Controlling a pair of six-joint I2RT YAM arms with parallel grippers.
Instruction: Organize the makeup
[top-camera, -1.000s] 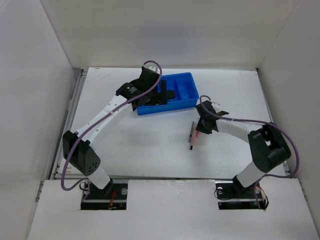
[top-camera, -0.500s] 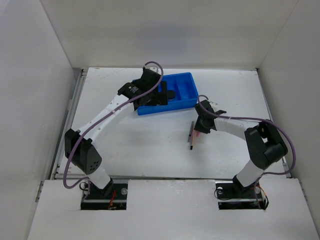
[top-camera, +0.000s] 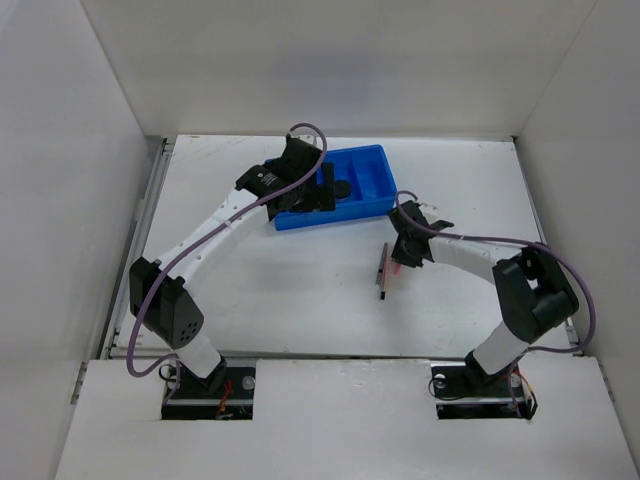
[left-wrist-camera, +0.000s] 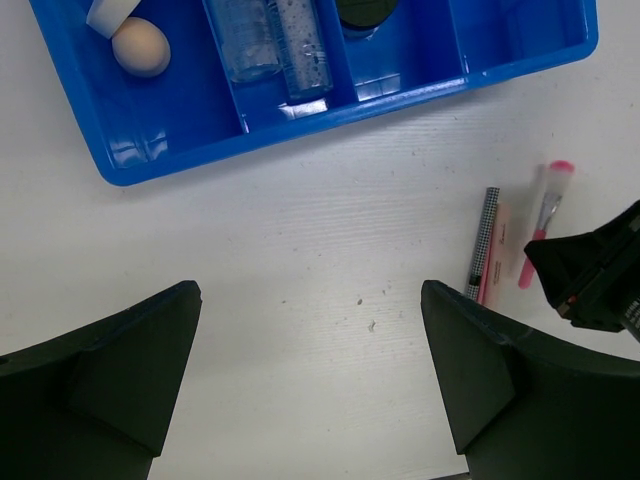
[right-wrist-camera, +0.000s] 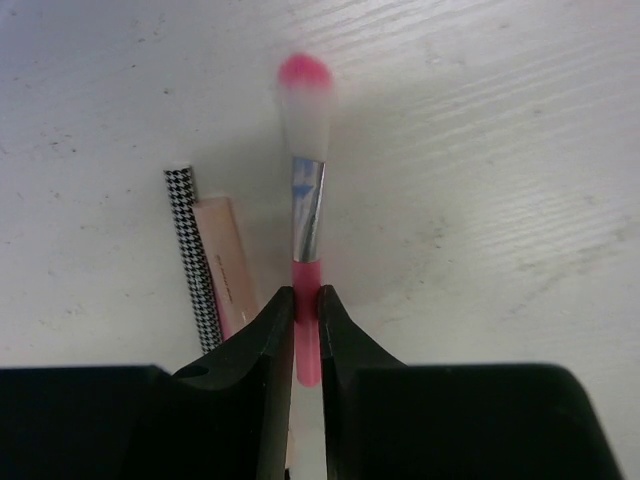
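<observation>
Pencils (left-wrist-camera: 484, 238) lie on white table (top-camera: 300, 290) between plain white walls (top-camera: 340, 60).

I see a white table (top-camera: 300, 300) boxed in by plain white panels: back wall (top-camera: 340, 60), left wall (top-camera: 60, 180), right wall (top-camera: 590, 150). White ledge (top-camera: 340, 420) along the near edge, grey rail (top-camera: 135, 250) down the table's left side. Lighting soft, even

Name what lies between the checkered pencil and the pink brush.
A pale pink pencil, beside the checkered pencil and apart from the pink brush; the right wrist view shows it.
</observation>
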